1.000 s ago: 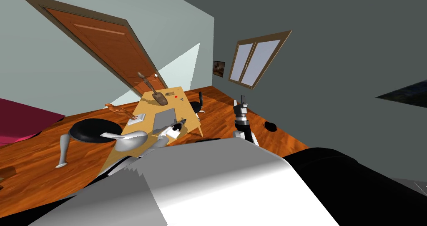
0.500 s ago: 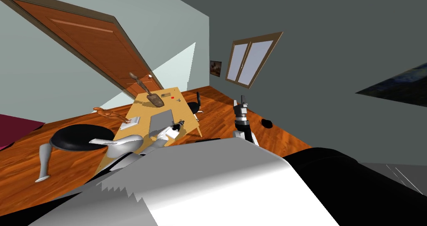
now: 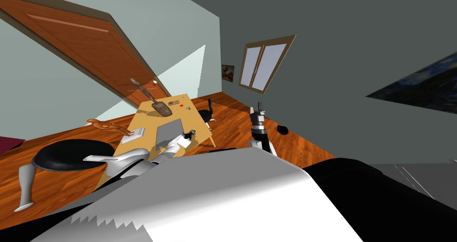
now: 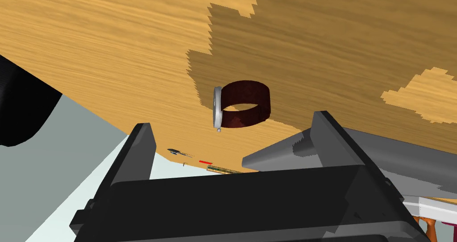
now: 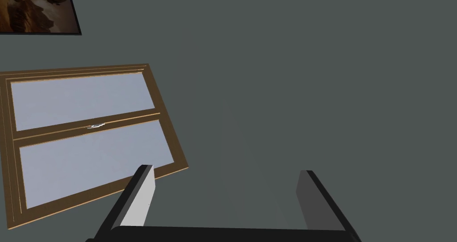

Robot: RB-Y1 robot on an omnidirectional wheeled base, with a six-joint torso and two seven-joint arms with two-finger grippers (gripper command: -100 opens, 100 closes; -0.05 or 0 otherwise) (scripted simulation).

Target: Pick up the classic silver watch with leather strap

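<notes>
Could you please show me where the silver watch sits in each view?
Head view: too small to tell, by the left hand over the wooden desk.
Left wrist view: silver, dark-red-strapped watch ahead of the open fingers.
Right wrist view: open right hand aimed elsewhere.
Shared: flat grey slab.

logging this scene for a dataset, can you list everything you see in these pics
watch: one, silver case, dark red strap, on edge on the desk
desk: one, light wood, ahead of me
pad: one, grey, flat on the desk beside the watch
lamp: one, brown, desk's far end
figure: one, brown, left of the desk
stool: one, black seat, grey legs, left of the desk
chair: one, black, behind the desk
door: one, orange-brown, left wall
window: one, brown frame, grey wall
picture: one, brownish, beside the window
left gripper: one, open, aimed at the watch
right gripper: one, open, raised right of the desk
</notes>
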